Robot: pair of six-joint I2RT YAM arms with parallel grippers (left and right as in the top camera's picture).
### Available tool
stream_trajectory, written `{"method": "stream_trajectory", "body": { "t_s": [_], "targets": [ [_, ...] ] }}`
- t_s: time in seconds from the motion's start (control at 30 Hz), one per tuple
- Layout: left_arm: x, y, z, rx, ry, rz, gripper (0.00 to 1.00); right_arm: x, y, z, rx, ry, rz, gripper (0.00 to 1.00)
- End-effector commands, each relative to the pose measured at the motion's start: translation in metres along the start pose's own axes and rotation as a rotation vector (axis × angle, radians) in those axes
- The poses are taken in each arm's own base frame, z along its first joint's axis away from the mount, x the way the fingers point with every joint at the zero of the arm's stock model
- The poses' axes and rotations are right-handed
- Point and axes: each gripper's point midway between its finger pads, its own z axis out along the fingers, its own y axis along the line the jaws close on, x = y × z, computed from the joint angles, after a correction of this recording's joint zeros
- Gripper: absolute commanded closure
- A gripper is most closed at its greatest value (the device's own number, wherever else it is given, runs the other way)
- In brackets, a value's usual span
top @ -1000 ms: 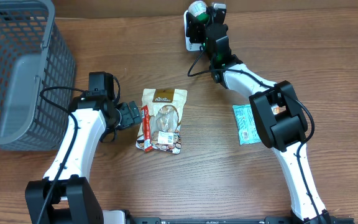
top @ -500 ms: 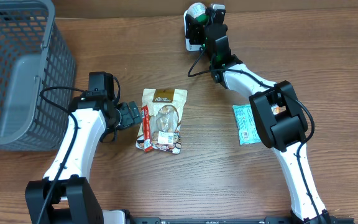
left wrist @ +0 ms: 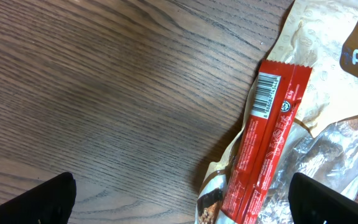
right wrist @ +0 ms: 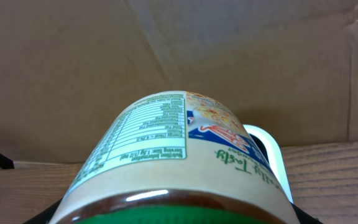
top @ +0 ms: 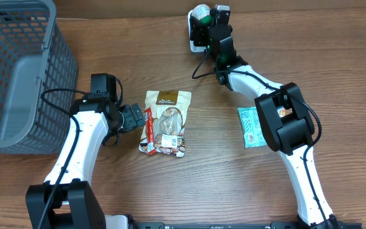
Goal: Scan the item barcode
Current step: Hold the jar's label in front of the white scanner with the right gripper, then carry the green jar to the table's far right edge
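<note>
**Cup held at the scanner by the right arm; left arm idle beside the snack bag.**

Grey basket (top: pixel 18 70) stands far left, likely for scanned goods. Left gripper (top: pixel 134 116) is spread wide and empty just beside the snack bag (top: pixel 167 124), where a red bar (left wrist: pixel 269 130) lies barcode up, probably a later pick. At the far edge of the desk (top: pixel 335 63), the right gripper (top: pixel 203 24) clamps a printed cup (right wrist: pixel 166 162), tipped toward the white scanner (right wrist: pixel 269 149) to present its label. The code itself is not visible. Teal packet (top: pixel 250 127) waits at right.
</note>
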Motion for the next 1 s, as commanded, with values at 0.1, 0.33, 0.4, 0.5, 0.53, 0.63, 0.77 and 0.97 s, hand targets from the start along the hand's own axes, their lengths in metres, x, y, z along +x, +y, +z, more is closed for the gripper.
{"method": "stream_trajectory", "body": {
  "t_s": [0.1, 0.33, 0.4, 0.5, 0.53, 0.63, 0.77, 0.97],
  "targets": [
    [-0.006, -0.003, -0.005, 0.006, -0.020, -0.006, 0.00, -0.030, 0.022, -0.004, -0.060, -0.067, 0.013, 0.96],
    [-0.006, -0.003, -0.005, 0.006, -0.020, -0.006, 0.00, -0.073, 0.041, -0.016, -0.100, -0.147, 0.021, 0.96],
    [-0.006, -0.003, -0.005, 0.006, -0.020, -0.006, 0.00, -0.094, 0.052, -0.023, -0.120, -0.174, 0.023, 0.96],
    [-0.006, -0.003, -0.005, 0.006, -0.020, -0.006, 0.00, -0.126, 0.073, -0.039, -0.177, -0.208, 0.023, 0.96],
    [-0.005, -0.003, -0.005, 0.006, -0.019, -0.006, 0.00, -0.137, 0.078, -0.044, -0.190, -0.214, 0.023, 0.96],
    [-0.006, -0.003, -0.005, 0.006, -0.020, -0.006, 0.00, -0.183, 0.100, -0.076, -0.207, -0.217, 0.022, 0.96],
    [-0.006, -0.003, -0.005, 0.006, -0.020, -0.006, 0.00, -0.217, 0.110, -0.115, -0.170, -0.149, 0.017, 0.96],
    [-0.006, -0.003, -0.005, 0.006, -0.020, -0.006, 0.00, -0.238, 0.093, -0.191, -0.042, 0.041, 0.008, 0.96]
  ]
}}
